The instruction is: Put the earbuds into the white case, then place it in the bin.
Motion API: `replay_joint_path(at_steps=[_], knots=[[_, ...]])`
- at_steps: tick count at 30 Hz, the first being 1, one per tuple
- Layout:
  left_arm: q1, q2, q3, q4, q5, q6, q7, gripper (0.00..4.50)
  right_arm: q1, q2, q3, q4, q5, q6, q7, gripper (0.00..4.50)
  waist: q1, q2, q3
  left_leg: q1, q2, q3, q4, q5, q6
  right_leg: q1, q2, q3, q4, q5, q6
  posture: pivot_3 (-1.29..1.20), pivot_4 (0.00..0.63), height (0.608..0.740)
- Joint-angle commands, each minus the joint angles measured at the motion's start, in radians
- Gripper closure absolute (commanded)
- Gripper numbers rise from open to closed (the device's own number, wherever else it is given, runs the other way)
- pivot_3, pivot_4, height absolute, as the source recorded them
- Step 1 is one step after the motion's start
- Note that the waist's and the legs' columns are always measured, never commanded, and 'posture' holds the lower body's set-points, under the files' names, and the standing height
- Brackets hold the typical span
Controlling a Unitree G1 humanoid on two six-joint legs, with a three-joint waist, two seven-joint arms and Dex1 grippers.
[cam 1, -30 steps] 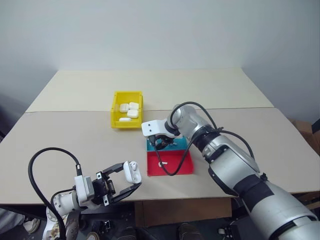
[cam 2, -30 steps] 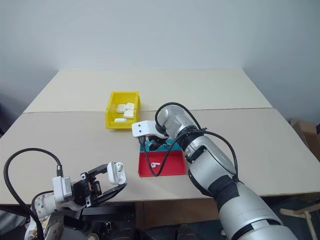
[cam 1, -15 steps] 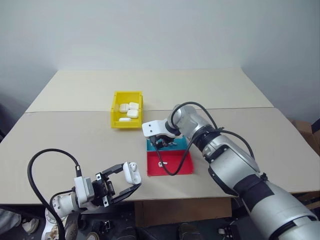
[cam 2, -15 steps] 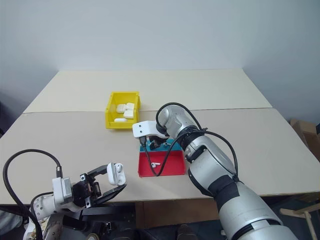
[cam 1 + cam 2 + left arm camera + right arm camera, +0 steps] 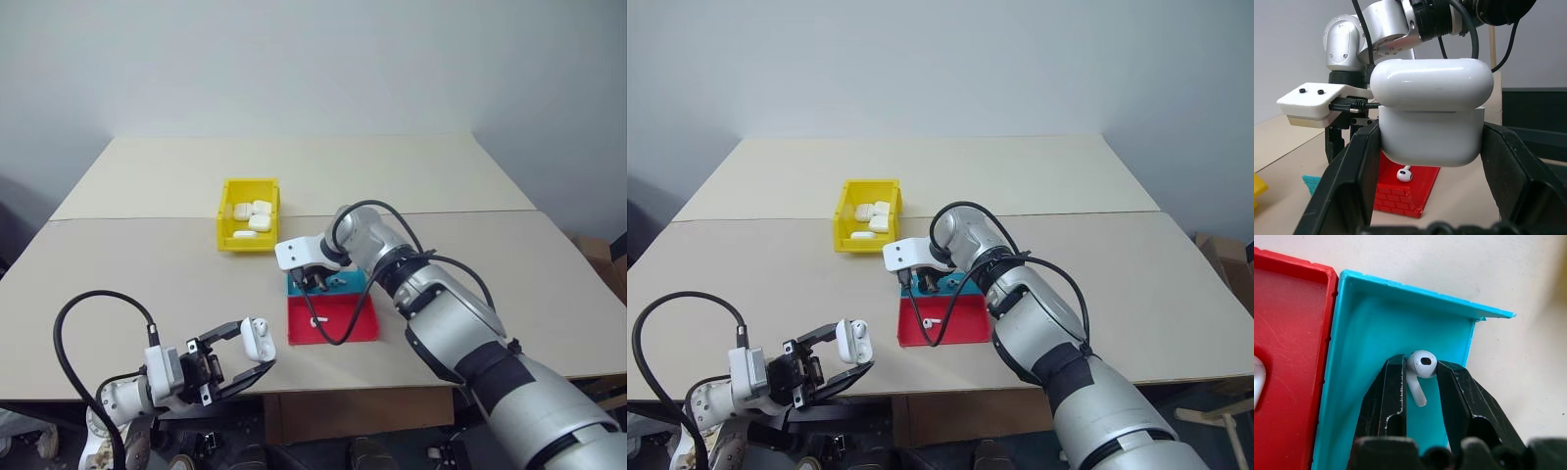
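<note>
L tool (image 5: 257, 352), lower left of frame near the table (image 5: 137, 264) front edge, is clamped on the white case (image 5: 259, 338); case is held upright w/ lid hinged open, presumably so its open top is ready to receive the buds. R tool (image 5: 1419, 377), at frame centre, reaches down into the blue half of the tray (image 5: 1366, 333), its fingers closed on one earbud (image 5: 1420, 367), touching it on both sides; that bud lies flat, head away from the wrist, stem (long axis) running back between the fingers. The 2nd earbud (image 5: 317, 320) lies in the tray's red half; the bin (image 5: 227, 235), upper left of the tray, already holds several white cases.
</note>
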Motion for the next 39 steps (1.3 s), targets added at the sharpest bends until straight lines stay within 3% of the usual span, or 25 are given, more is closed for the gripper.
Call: replay_joint_path(at_steps=[1, 12, 20, 24, 31, 39], knots=[[-0.011, 0.001, -0.002, -0.019, -0.002, -0.031, 0.003, 1.73, -0.01, -0.002, -0.009, -0.005, -0.011, -0.01, 0.002, 3.69, 0.0, 0.0, 0.0, 0.0, 0.0, 0.0, 0.0, 0.0, 0.0, 0.0, 0.0, 0.0, 0.0, 0.0, 0.0, 0.0, 0.15, 0.74], [-0.062, 0.005, -0.007, 0.016, -0.017, -0.024, -0.019, 1.73, 0.006, -0.033, -0.038, -0.077, 0.005, 0.018, -0.005, 3.82, 0.002, 0.0, 0.0, 0.0, 0.0, 0.0, 0.0, 0.0, 0.0, 0.0, 0.0, 0.0, 0.0, 0.0, 0.0, 0.0, 0.15, 0.74], [-0.206, -0.02, -0.003, 0.079, -0.067, 0.018, -0.021, 1.73, 0.056, -0.212, -0.277, -0.448, 0.163, 0.289, 0.004, 3.82, 0.01, 0.0, 0.0, -0.001, 0.0, 0.0, 0.0, 0.0, 0.0, 0.001, 0.0, 0.0, -0.001, 0.0, 0.0, 0.0, 0.15, 0.74], [-0.311, -0.067, -0.026, 0.096, -0.073, 0.03, 0.01, 1.73, 0.179, -0.291, -0.528, -0.828, 0.33, 0.409, -0.102, 3.82, 0.015, 0.0, 0.0, -0.001, 0.0, 0.0, 0.0, 0.0, 0.0, 0.001, 0.0, 0.0, -0.001, 0.0, 0.001, 0.0, 0.15, 0.74], [-0.436, -0.15, -0.084, 0.108, -0.078, 0.099, 0.037, 1.73, 0.409, -0.293, -0.876, -1.43, 0.75, 0.892, -0.21, 3.82, 0.02, -0.001, 0.0, 0.0, -0.001, -0.001, 0.0, 0.0, 0.0, 0.002, 0.0, 0.0, -0.001, 0.0, 0.002, 0.0, 0.15, 0.74], [-0.482, -0.185, -0.128, 0.084, -0.13, 0.243, 0.048, 1.73, 0.741, -0.198, -1.043, -1.825, 1.13, 0.871, -0.347, 3.82, 0.005, 0.0, 0.0, 0.001, -0.001, -0.003, 0.0, 0.0, 0.0, 0.004, 0.0, 0.0, -0.001, 0.0, 0.004, 0.0, 0.15, 0.74]])
